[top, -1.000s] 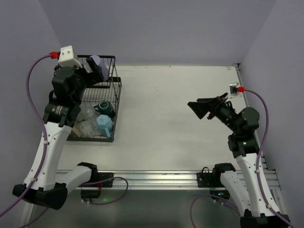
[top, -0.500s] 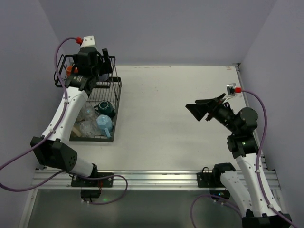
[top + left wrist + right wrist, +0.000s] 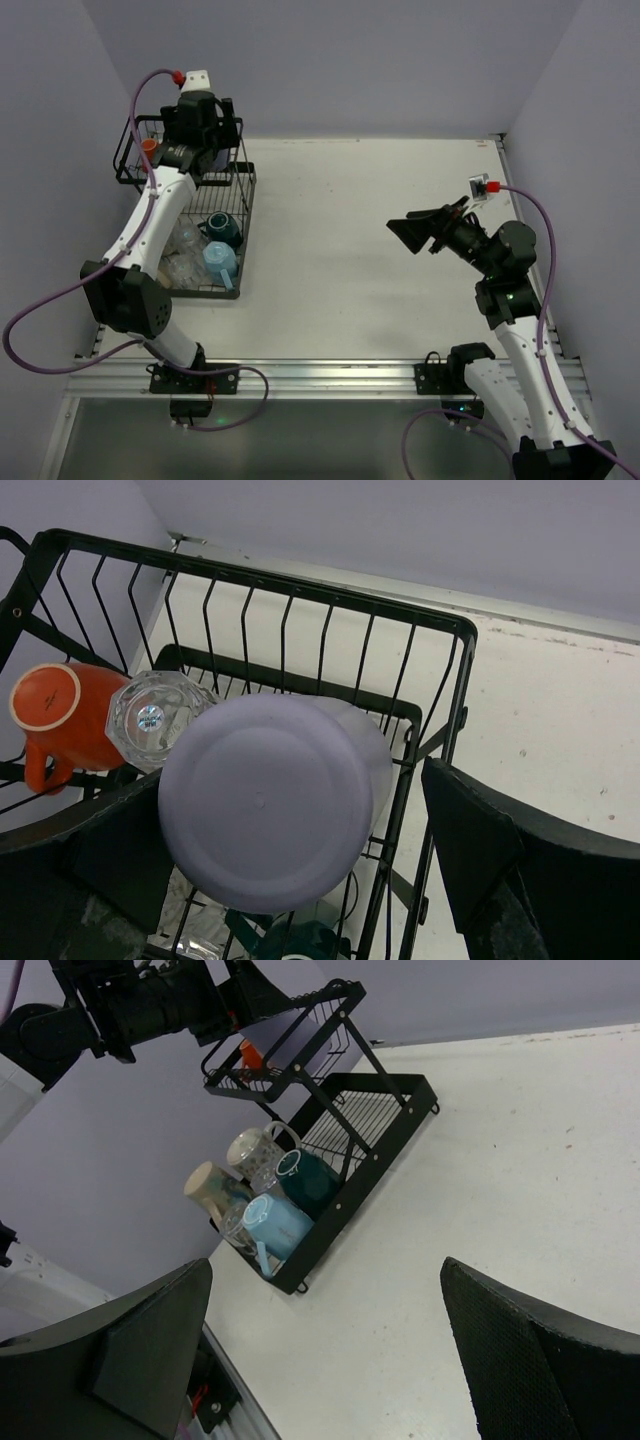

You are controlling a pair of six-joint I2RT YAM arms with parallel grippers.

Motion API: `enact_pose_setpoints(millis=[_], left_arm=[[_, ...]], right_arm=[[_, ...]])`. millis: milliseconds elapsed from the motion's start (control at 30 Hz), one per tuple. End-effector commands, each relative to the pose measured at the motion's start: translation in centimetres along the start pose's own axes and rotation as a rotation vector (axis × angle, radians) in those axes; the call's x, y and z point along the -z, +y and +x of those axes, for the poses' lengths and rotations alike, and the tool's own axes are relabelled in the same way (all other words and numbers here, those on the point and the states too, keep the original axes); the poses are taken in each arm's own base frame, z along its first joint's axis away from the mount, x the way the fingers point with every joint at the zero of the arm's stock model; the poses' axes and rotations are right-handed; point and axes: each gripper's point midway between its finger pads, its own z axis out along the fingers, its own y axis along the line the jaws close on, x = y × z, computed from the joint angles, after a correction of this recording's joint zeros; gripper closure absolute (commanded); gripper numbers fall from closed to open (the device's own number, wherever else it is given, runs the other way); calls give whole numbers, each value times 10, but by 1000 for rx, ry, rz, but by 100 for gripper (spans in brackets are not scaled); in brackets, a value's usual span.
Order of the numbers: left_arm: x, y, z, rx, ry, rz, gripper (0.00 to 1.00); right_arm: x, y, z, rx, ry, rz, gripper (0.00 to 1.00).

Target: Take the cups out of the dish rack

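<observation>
L gripper point(image 3: 295, 830) nearer tumbler point(image 3: 262, 805), wide open

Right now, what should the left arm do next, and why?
Probably close the left gripper on the tumbler: its open fingers sit on either side of that cup, which stands bottom-up in the rack.

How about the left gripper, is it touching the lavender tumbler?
Cannot tell. Left wrist view: the left gripper has one finger clear of the lavender tumbler; the other finger's edge meets its outline.
</observation>
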Motion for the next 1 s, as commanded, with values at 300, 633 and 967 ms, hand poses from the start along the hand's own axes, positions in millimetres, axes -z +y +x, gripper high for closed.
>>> enact_pose_setpoints(millis=[300, 633, 967], left_arm=[[19, 0, -41, 64, -125, 38, 60], [101, 2, -117, 195, -350, 195, 69], [207, -87, -109, 409, -371, 948, 74]], right_arm=[[-2, 12, -5, 17, 9, -41, 1], [-14, 22, -3, -29, 27, -74, 1], [-31, 64, -20, -83, -38, -214, 5]])
